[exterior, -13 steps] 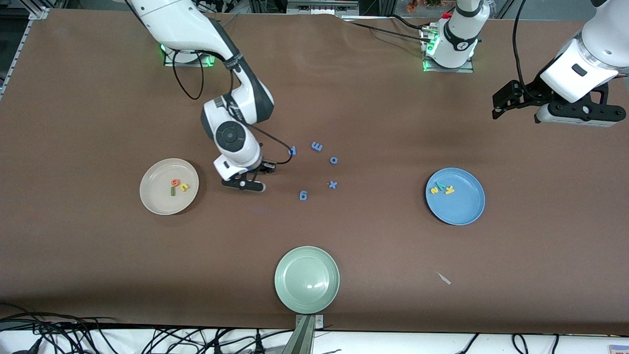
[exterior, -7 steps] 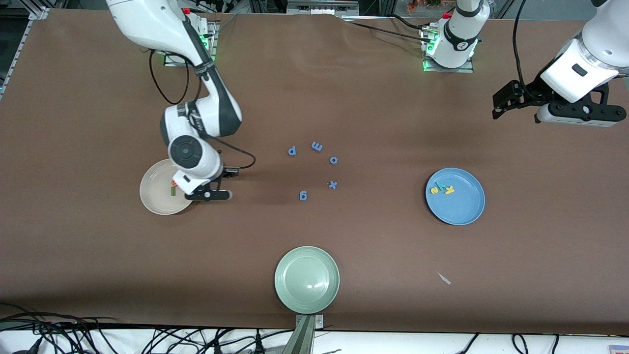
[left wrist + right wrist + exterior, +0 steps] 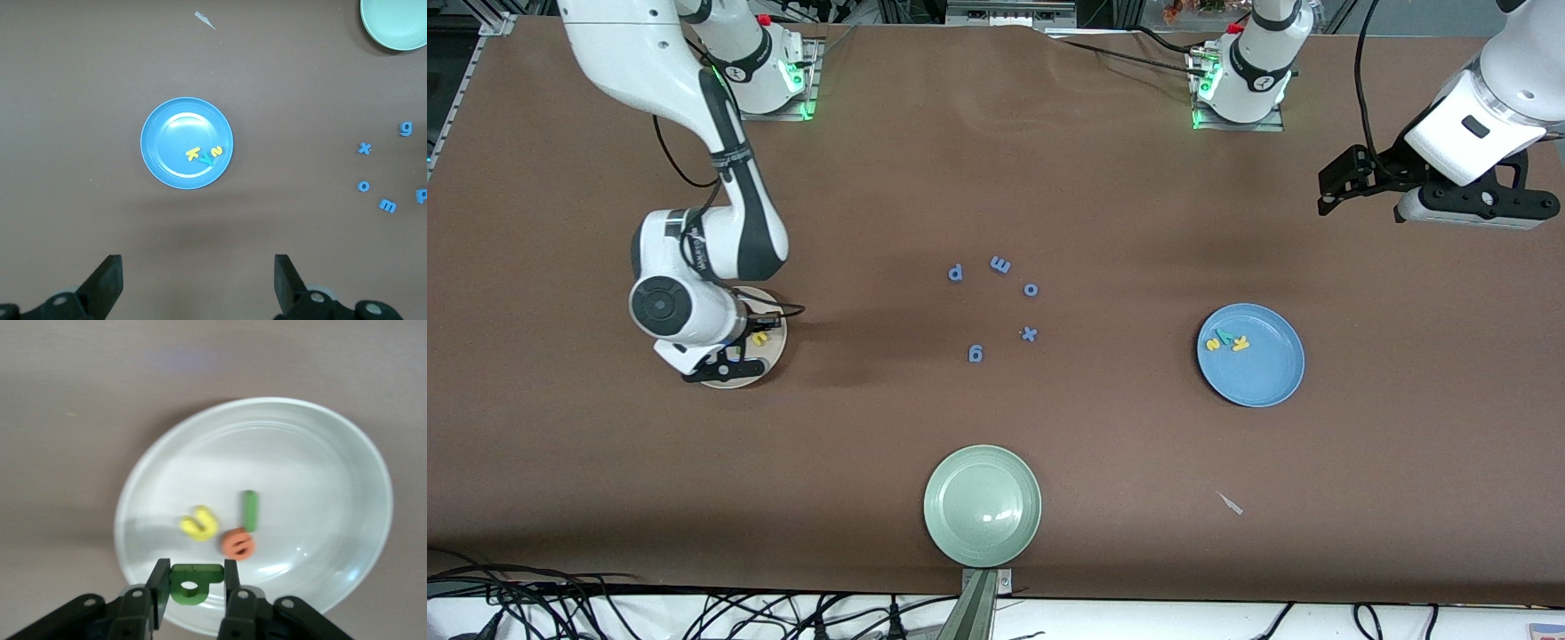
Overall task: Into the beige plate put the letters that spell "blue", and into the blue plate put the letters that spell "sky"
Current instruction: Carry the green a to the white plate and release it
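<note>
Over the beige plate (image 3: 776,345) hangs my right gripper (image 3: 725,363), shut on the green b (image 3: 193,581), which sits crosswise between the fingers above the plate's rim. In that plate (image 3: 333,453) lie the yellow u (image 3: 199,523), the dark green l (image 3: 250,510) and the orange e (image 3: 238,543). The blue plate (image 3: 1263,373) holds the yellow z (image 3: 1213,344), the teal y (image 3: 1225,336) and the yellow k (image 3: 1240,344). My left gripper (image 3: 1476,209) waits open and empty, high above the left arm's end of the table.
Blue letters lie mid-table: p (image 3: 955,273), m (image 3: 1000,264), o (image 3: 1031,290), x (image 3: 1029,334), g (image 3: 975,354). An empty pale green plate (image 3: 982,505) sits near the front edge. A small pale scrap (image 3: 1231,504) lies nearer to the front camera than the blue plate.
My right arm has carried the b from beside the blue letters to above the beige plate, now covering much of that plate. The left arm has not moved.
</note>
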`<state>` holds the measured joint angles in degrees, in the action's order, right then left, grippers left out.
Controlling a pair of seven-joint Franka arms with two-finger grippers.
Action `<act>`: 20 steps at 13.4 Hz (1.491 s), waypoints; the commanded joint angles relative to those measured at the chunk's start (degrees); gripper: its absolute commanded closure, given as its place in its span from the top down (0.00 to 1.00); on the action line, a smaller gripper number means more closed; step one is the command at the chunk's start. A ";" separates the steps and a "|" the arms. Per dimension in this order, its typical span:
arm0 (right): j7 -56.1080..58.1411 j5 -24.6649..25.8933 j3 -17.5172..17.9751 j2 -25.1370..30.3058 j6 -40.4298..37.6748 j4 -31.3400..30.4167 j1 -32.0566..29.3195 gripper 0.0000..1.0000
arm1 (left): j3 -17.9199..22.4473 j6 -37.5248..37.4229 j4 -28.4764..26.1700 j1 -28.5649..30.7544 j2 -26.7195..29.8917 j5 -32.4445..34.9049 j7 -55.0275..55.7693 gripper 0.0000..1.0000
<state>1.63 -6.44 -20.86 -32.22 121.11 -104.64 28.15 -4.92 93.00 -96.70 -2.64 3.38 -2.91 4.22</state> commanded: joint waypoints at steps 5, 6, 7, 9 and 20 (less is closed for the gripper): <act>-0.04 -4.29 0.74 0.05 -6.56 5.83 0.93 1.00 | 0.43 -1.50 1.78 -0.35 -0.65 0.98 -0.09 1.00; -1.00 -4.29 0.74 0.06 -9.90 7.68 1.55 1.00 | 0.43 -1.50 1.78 -0.35 -0.65 0.98 -0.09 1.00; -2.58 -4.29 0.74 0.32 -13.50 9.78 2.34 1.00 | 0.43 -1.50 1.78 -0.35 -0.65 0.98 -0.18 1.00; -7.14 -4.29 0.74 1.37 -20.53 13.39 3.66 1.00 | 0.43 -1.50 1.78 -0.17 -0.65 0.98 -0.27 1.00; -9.72 -1.57 2.22 16.91 -30.94 13.68 3.25 1.00 | 0.43 -1.50 1.78 0.01 -0.74 0.89 -0.27 1.00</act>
<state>-8.53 -9.29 -20.28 -20.43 90.97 -88.67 33.83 -4.57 92.92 -96.61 -2.60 3.33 -2.91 4.22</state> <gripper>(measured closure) 0.000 0.000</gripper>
